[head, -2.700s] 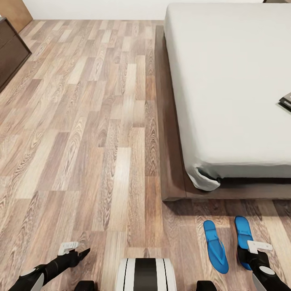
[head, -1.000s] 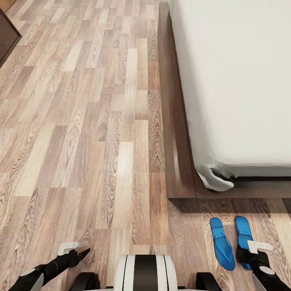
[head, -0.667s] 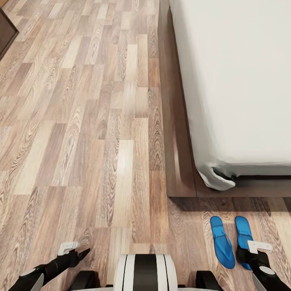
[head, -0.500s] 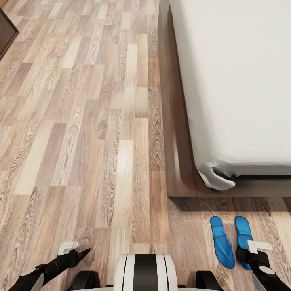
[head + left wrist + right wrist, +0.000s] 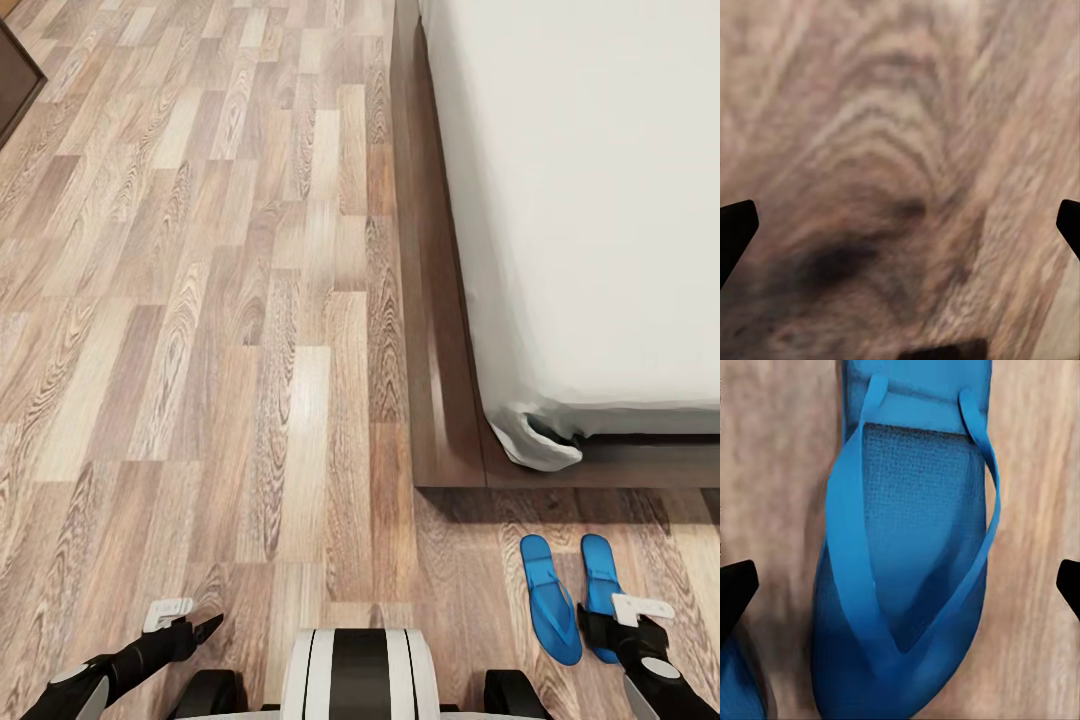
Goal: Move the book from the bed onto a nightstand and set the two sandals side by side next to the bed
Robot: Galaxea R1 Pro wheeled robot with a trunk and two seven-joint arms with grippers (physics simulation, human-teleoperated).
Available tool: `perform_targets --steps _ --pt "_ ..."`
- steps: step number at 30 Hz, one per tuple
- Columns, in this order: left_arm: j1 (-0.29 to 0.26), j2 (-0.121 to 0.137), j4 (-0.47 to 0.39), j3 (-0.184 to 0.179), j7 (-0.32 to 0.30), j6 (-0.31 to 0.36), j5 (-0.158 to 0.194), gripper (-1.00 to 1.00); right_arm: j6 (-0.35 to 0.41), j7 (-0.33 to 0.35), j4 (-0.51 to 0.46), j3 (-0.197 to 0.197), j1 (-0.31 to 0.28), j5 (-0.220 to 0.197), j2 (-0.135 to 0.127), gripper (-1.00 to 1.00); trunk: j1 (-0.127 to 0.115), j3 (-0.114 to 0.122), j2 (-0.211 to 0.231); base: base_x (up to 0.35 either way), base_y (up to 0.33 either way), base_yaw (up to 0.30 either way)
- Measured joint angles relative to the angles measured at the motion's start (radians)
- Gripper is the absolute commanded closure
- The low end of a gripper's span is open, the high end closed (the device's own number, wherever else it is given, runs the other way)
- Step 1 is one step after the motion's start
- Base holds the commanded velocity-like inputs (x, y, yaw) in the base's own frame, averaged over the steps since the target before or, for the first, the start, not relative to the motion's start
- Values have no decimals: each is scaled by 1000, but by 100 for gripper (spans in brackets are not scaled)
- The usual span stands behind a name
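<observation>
2 blue sandals (image 5: 551,599) side by side on wood floor (image 5: 250,350) near foot corner of bed (image 5: 580,200), right gripper (image 5: 900,577) above outer sandal (image 5: 907,577), jaws spread wide, left gripper (image 5: 900,225) over bare floor, jaws released.

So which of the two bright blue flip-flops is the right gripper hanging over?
The flat blue flip-flop farther right, partly covered by the right gripper; the other blue flip-flop lies uncovered beside it.
</observation>
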Motion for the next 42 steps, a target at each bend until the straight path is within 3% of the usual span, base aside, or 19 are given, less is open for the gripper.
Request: perform_targets --steps 13,38,42 --pt "0 0 0 -1 0 0 0 -100 0 0 -3 0 0 0 0 -100 0 0 0 0 0 0" --pt "0 -2 0 -2 2 1 -1 -100 4 4 -11 -1 0 -2 -1 -100 -11 97 6 0 0 0" --pt "0 -2 0 -2 1 1 -1 -100 7 39 -39 -3 0 -6 -5 -100 -13 112 7 0 0 0"
